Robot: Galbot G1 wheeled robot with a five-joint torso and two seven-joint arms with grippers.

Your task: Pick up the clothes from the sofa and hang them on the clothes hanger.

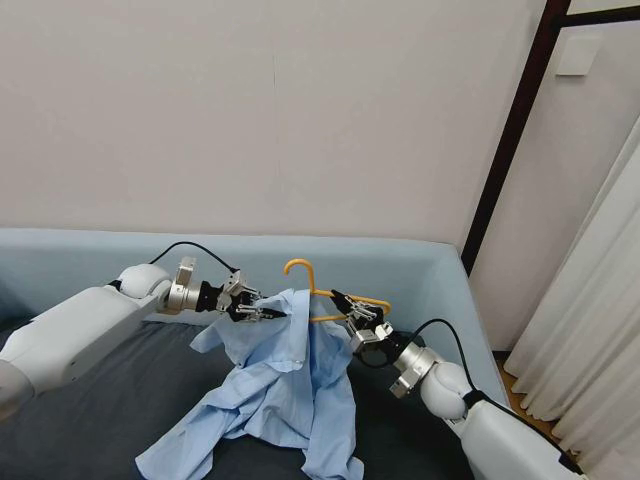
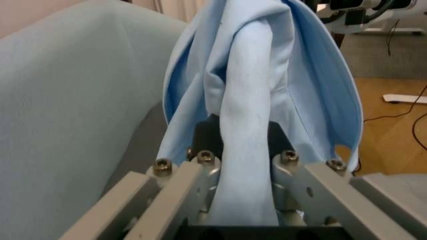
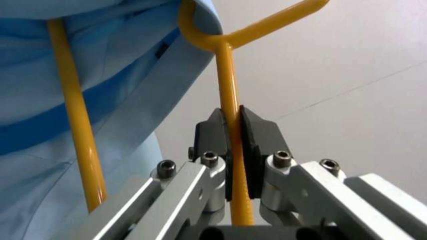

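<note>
Over the sofa [image 1: 430,275] my left claw [image 1: 264,310] pinched the shirt [image 1: 290,385], my right claw [image 1: 348,308] the hanger [image 1: 297,266]; seating the shoulder seemed next.

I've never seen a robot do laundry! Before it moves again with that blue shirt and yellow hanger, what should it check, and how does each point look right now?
1. Grip of the left hand on the shirt: ok, a fold is pinched between its fingers.
2. Grip of the right hand on the hanger: ok, clamped on the wire.
3. Shirt over both hanger shoulders: not ok, the side by the right hand is bare.
4. Shirt lifted off the sofa: not ok, much of it lies on the seat.
5. Collar centred at the hook: cannot tell.
</note>
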